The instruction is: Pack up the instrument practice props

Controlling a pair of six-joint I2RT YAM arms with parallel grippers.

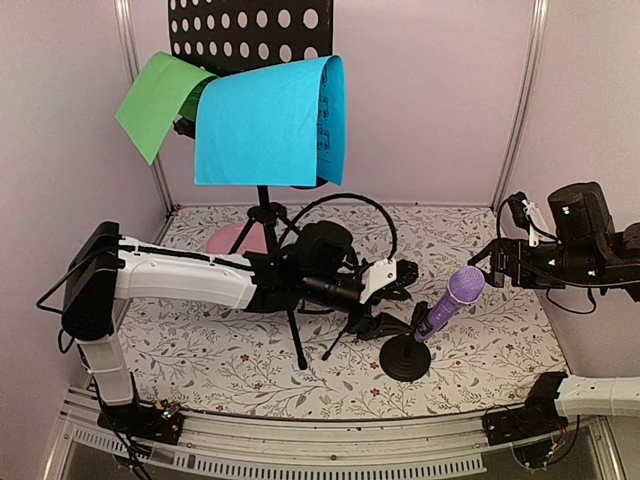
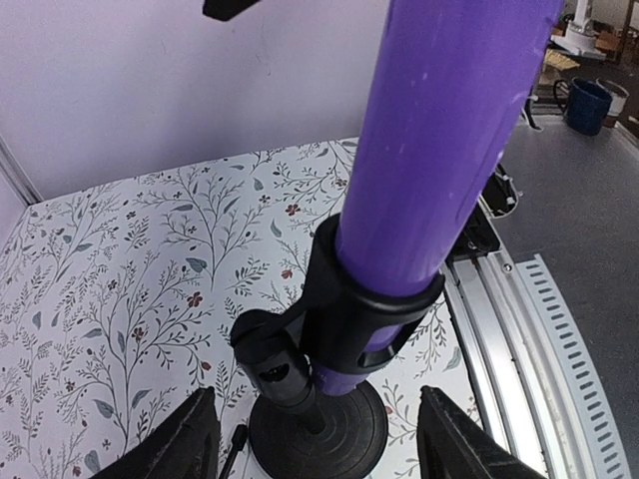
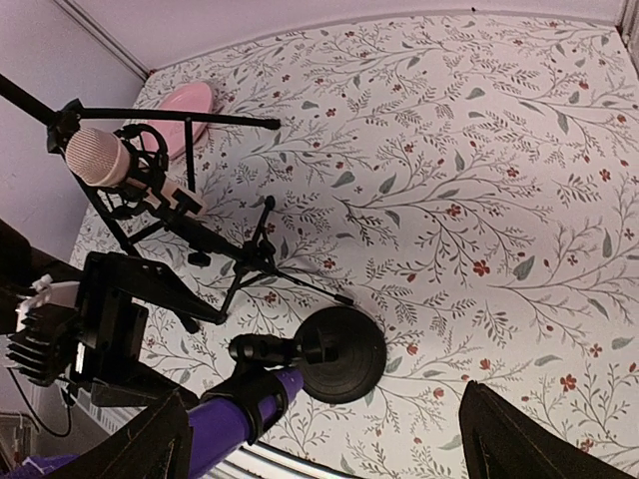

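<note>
Facing the purple microphone [image 2: 439, 150] clipped in its round-based stand [image 2: 344, 439], my left gripper [image 2: 318, 399] sits part open, empty. The barrel looks smooth, probably light; I'd grip above the clip.

Purple microphone [image 2: 449, 130]: smooth plastic barrel with a soft sheen and faint specks, finer grainy texture at the head. Clip [image 2: 364, 309] and round mic stand base [image 3: 344, 354]: black, satin to matt, plastic by the look. Blue paper [image 1: 265, 120] and green paper [image 1: 155, 100]: matt sheets. Music rack [image 1: 250, 30]: flat matt black, perforated; metal or plastic, can't tell. Beige microphone [image 3: 98, 158]: mesh-grained head. Surface [image 1: 200, 360]: matt floral print. Rail [image 2: 519, 329]: ribbed bare metal.
</note>
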